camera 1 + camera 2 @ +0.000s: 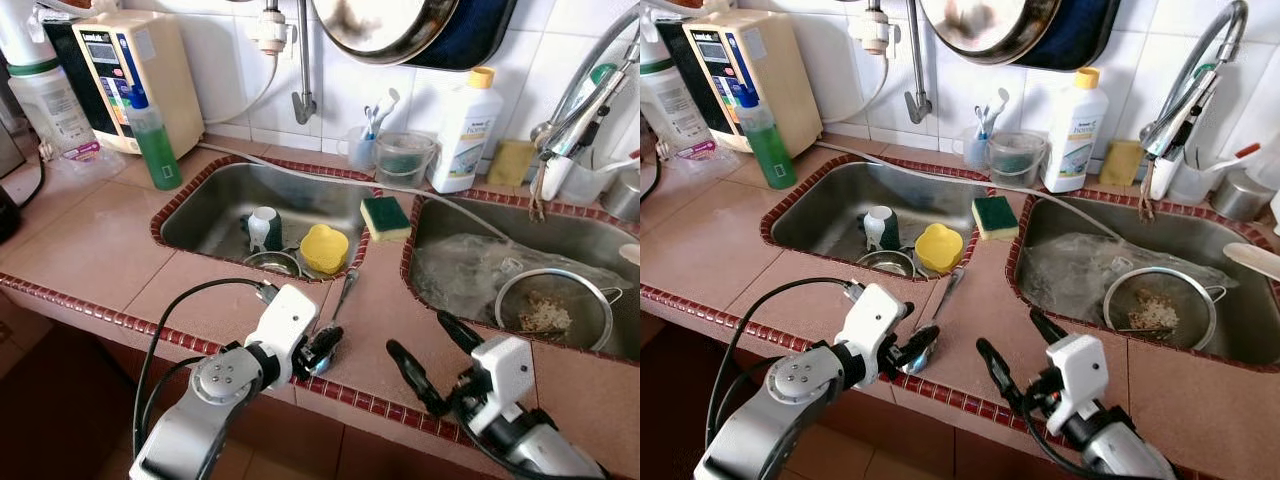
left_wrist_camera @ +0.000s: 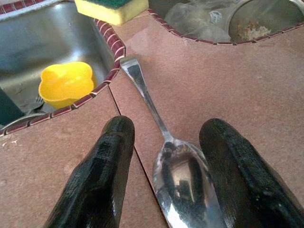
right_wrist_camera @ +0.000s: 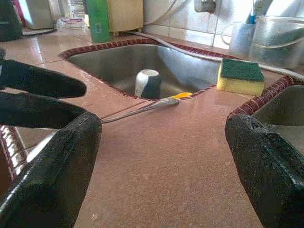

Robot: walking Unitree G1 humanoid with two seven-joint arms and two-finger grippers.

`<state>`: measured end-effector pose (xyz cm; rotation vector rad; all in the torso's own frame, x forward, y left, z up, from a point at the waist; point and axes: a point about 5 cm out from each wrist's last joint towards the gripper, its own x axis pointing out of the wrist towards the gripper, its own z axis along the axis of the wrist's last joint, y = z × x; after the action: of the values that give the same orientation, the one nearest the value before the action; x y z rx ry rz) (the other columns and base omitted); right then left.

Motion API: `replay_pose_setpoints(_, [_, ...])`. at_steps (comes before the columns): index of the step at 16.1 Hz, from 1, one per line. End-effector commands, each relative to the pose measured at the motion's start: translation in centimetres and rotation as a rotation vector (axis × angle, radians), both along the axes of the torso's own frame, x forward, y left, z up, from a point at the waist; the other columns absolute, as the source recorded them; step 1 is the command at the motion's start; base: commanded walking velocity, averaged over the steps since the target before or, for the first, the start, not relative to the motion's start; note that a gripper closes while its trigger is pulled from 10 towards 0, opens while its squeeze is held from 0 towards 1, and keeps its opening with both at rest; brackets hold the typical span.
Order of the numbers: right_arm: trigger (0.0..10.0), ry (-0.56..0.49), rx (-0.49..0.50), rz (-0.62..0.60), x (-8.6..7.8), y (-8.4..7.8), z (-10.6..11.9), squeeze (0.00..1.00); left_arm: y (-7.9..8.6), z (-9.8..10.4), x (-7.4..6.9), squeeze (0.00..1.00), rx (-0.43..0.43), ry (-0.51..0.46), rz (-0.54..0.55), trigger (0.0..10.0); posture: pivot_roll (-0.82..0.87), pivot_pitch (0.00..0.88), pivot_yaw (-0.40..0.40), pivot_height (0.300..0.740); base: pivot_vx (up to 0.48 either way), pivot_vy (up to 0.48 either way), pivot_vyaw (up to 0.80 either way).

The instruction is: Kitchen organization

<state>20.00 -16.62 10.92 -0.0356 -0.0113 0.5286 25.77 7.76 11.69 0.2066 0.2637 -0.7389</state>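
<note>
A metal spoon lies on the brown counter strip between the two sinks, its handle toward the left sink's rim. My left gripper is down at the spoon's bowl, open, one black finger on each side of it. The finger on one side looks close to touching the bowl; the other stands a little apart. To the right, my right gripper hovers open over the counter's front edge with nothing between its fingers. The right wrist view looks at the spoon's handle.
The left sink holds a yellow cup, a white-topped cup and a metal bowl. A green-yellow sponge sits on the divider. The right sink holds a strainer and plastic. Bottles and a faucet stand at the back.
</note>
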Motion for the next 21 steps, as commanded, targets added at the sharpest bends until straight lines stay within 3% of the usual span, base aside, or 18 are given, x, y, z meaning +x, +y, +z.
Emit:
replay_pose_setpoints(1, [10.0,-0.006,-0.003,0.001,-0.2,-0.1,0.3,0.0,-0.1,0.5,0.3,0.0,-0.011,0.004,-0.002,10.0,-0.27,0.055,0.061,0.74,0.0,0.0,0.0])
replay_pose_setpoints(7, [10.0,0.008,0.008,-0.013,-1.0,0.1,0.4,0.0,-0.4,0.6,2.4,0.0,-0.016,0.048,0.133,10.0,-0.3,0.076,0.088,0.74,0.0,0.0,0.0])
replay_pose_setpoints(11, [10.0,0.006,0.016,-0.027,-1.1,0.3,0.5,0.0,-0.9,-0.4,2.0,0.0,-0.009,0.104,0.132,10.0,-0.31,0.084,0.099,0.74,0.0,0.0,0.0])
replay_pose_setpoints(18, [10.0,0.005,0.01,-0.03,-1.0,0.2,0.6,0.0,-0.9,-1.0,1.7,0.0,0.019,0.119,0.148,10.0,-0.31,0.089,0.095,0.74,0.0,0.0,0.0])
replay_pose_setpoints(19, [10.0,0.006,0.01,-0.032,-1.0,0.2,0.5,0.0,-1.5,0.3,1.8,0.0,-0.056,0.105,0.138,10.0,-0.3,0.089,0.097,0.74,0.0,0.0,0.0])
replay_pose_setpoints(21, [10.0,0.007,0.011,-0.031,-1.0,0.4,0.4,0.0,-1.9,1.5,2.1,0.0,-0.1,0.083,0.135,10.0,-0.3,0.087,0.102,0.74,0.0,0.0,0.0])
